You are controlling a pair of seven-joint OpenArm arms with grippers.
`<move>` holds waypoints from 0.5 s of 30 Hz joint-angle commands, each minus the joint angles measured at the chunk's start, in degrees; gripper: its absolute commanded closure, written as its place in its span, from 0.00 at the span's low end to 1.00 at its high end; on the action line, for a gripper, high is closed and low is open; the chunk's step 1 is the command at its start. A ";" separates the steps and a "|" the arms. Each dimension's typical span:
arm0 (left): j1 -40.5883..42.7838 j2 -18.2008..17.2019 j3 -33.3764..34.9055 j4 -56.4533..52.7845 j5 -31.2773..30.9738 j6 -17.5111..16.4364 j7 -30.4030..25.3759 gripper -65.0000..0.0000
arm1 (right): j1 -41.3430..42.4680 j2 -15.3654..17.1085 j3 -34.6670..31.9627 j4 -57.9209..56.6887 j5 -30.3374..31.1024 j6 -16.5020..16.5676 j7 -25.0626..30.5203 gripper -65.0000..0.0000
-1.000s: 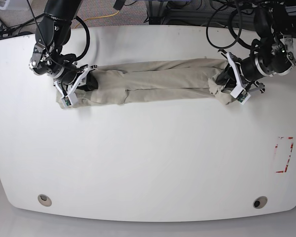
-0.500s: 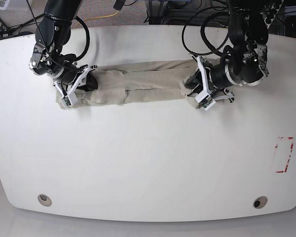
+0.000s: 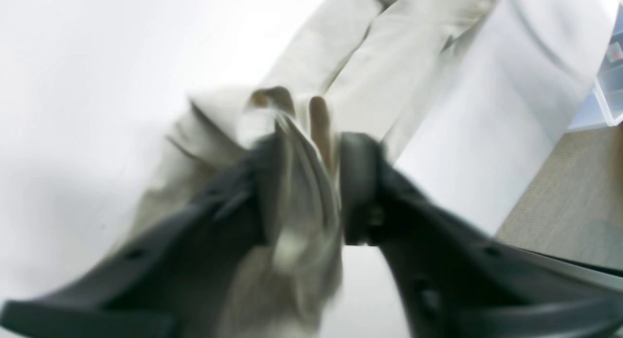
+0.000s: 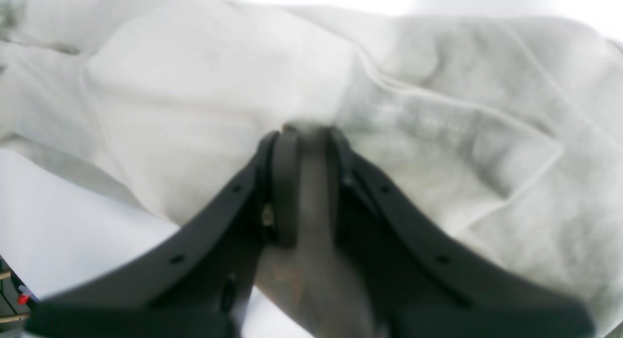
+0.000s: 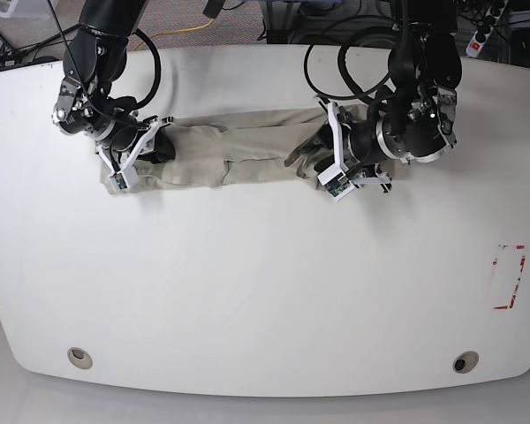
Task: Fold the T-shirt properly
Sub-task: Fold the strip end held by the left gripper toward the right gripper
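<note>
Two arms bend down over the white table (image 5: 247, 291) in the base view, each wrist turned so its fingers point mostly down toward the folded T-shirt (image 5: 247, 146). The right gripper (image 5: 134, 157) presses on one end of the cloth band; the left gripper (image 5: 329, 159) sits at the other end, where the cloth bunches under it.

From the left wrist, blurred, the left gripper (image 3: 311, 182) has its fingers parted, with a gathered fold of T-shirt (image 3: 389, 61) between them, loose against one side; the rest stretches away ahead.

From the right wrist, the right gripper (image 4: 306, 148) is pinched nearly closed on a ridge of T-shirt (image 4: 194, 85), cloth spreading to both sides, detail the base view hides.
</note>
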 commanded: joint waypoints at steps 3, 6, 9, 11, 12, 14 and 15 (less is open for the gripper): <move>-0.82 -0.21 3.31 0.80 -1.05 -0.08 -1.05 0.48 | 0.42 0.39 0.02 0.28 -1.32 -0.51 -1.12 0.86; -1.70 -0.21 4.89 1.33 -1.13 -0.08 -0.61 0.48 | 0.42 0.39 0.02 0.28 -1.32 -0.51 -1.12 0.86; -2.93 -0.29 5.24 2.65 -1.40 -0.08 3.17 0.48 | 0.42 0.39 0.02 0.28 -1.32 -0.51 -1.12 0.86; -4.25 -0.38 4.01 2.65 -1.40 -0.08 5.37 0.48 | 0.42 0.39 0.02 0.28 -1.32 -0.51 -1.12 0.86; -4.42 -0.82 2.95 2.65 -1.49 -0.08 5.81 0.48 | 0.42 0.39 0.02 0.28 -1.23 -0.51 -1.12 0.86; -4.42 -2.67 -0.48 2.65 -1.93 -0.08 6.07 0.48 | 0.51 0.39 0.10 0.28 -1.14 -0.51 -1.12 0.86; -4.42 -3.37 -1.71 2.65 -2.54 -0.08 6.07 0.48 | 0.51 0.39 0.19 0.28 -1.14 -0.51 -1.12 0.86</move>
